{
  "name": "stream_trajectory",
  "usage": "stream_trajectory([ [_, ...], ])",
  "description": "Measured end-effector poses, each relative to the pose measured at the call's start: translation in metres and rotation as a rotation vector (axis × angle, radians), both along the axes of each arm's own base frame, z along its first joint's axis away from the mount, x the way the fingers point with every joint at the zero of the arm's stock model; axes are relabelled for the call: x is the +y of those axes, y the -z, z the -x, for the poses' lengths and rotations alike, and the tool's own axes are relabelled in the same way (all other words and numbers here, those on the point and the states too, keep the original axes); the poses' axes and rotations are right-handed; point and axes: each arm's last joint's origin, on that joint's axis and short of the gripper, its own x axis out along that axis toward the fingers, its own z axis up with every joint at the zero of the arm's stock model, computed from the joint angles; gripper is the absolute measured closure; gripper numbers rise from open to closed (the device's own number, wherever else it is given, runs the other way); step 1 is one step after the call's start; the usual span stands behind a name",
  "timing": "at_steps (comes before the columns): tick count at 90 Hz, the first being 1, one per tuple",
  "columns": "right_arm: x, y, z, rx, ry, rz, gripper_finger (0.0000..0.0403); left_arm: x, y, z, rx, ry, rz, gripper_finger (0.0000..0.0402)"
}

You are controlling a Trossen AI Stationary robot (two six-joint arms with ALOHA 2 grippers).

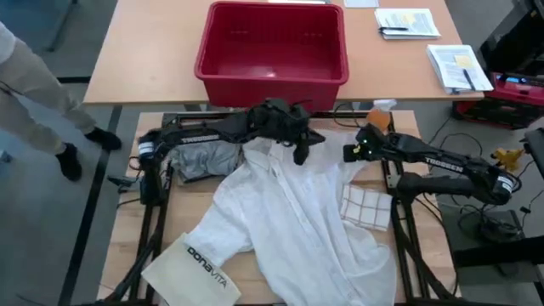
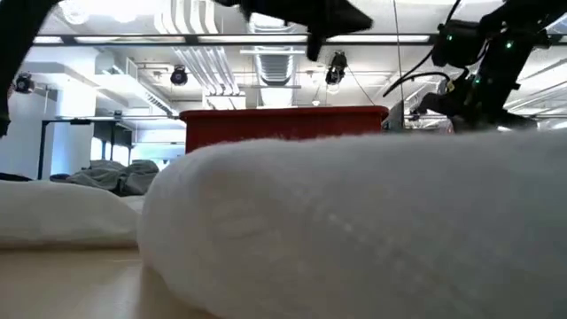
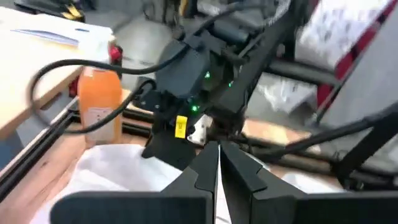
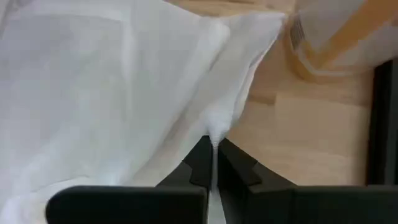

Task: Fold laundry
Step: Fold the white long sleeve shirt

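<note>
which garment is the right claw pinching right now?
The large white button-front shirt, spread across the table's middle. Only the right claw is shut on its fabric; the left claw is empty. The grey T-shirt lies bunched and ungripped under the left arm.

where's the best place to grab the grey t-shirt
Judging by its pose, the grey T-shirt lies bunched at the table's far left, under the left arm. Grip a raised fold on its exposed left side from above; the white shirt covers its right edge.

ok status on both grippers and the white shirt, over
Left gripper empty, above white shirt's top edge. Right gripper shut on the shirt's far-right edge. Grey garment bunched beside it; bonavita bag lies at shirt's corner.
</note>
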Motion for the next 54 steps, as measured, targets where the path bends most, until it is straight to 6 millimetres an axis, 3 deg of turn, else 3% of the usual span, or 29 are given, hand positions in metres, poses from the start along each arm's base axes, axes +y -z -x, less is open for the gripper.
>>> stream_trajectory([
  [7,0.0,-0.004,-0.001,0.0,-0.026,0.017,0.0403,-0.006,0.013,0.029,-0.019,-0.093,0.064,0.0402],
  [16,0.0,-0.007,-0.002,0.006,-0.06,0.031,0.0403,-0.019,0.052,0.062,0.027,-0.209,0.189,0.0402],
  [29,0.0,-0.011,-0.004,-0.016,-0.102,0.024,0.0403,-0.03,0.102,0.089,0.119,-0.318,0.387,0.0402],
  [41,0.002,-0.023,-0.01,-0.05,-0.174,0.048,0.0403,-0.012,0.132,0.095,0.254,-0.36,0.389,0.0402],
  [54,0.008,-0.037,-0.018,-0.089,-0.23,0.082,0.0403,0.034,0.157,0.098,0.35,-0.334,0.44,0.0402],
])
